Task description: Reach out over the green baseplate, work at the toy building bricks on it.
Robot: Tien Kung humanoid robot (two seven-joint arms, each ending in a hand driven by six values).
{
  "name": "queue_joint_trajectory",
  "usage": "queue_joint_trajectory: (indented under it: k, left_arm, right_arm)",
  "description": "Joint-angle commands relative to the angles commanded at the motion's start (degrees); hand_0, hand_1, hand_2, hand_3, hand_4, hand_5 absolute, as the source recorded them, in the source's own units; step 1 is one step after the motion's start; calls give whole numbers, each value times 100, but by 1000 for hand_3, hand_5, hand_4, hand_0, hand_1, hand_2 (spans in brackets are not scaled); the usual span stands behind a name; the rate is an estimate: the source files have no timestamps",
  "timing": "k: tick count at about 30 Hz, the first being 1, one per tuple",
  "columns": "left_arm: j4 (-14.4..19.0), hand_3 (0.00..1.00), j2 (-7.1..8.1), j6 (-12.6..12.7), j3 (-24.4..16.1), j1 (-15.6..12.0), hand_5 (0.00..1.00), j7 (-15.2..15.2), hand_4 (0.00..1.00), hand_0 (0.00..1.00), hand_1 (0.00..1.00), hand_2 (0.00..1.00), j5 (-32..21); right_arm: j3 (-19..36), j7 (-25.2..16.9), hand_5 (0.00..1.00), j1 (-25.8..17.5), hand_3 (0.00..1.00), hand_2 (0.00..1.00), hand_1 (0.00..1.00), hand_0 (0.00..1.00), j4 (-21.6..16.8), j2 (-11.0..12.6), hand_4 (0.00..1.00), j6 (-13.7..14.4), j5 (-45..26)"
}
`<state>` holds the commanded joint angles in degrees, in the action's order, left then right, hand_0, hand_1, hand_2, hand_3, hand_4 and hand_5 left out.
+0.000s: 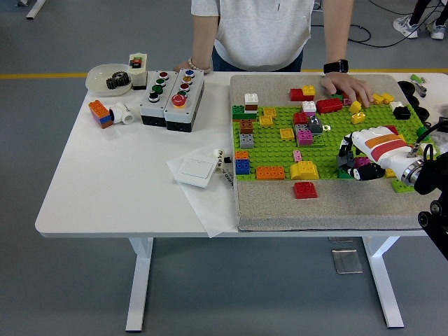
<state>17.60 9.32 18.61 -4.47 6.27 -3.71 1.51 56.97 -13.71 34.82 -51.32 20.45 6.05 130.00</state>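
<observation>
White table point(126, 175), grey mat, green baseplate point(280, 150) on it: your right hand point(360, 157) sits at its right end, fingers curled over a dark grey brick point(362, 162), grip unclear, so pull straight up, clear of the person's hand point(348, 87).

A plain grey smooth floor point(84, 280) lay under a white rectangular table on white metal legs point(105, 189). A yellow painted line point(42, 75) crossed the floor behind it. Black cables point(364, 31) trailed at the far right.
</observation>
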Motion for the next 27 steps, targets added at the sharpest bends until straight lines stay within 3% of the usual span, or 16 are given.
queue_joint_trajectory:
  k: [18,27]
  left_arm:
    - [13,666,-3,10,-25,41,652,23,673,815,817,825,59]
    - [15,665,-2,13,-43,51,650,35,673,814,817,825,97]
  right_arm:
    - [-327,-185,64,258,509,510,465,421,586,-17,714,334,0]
    - [-340,-200,64,249,509,510,467,426,559,38,716,267,0]
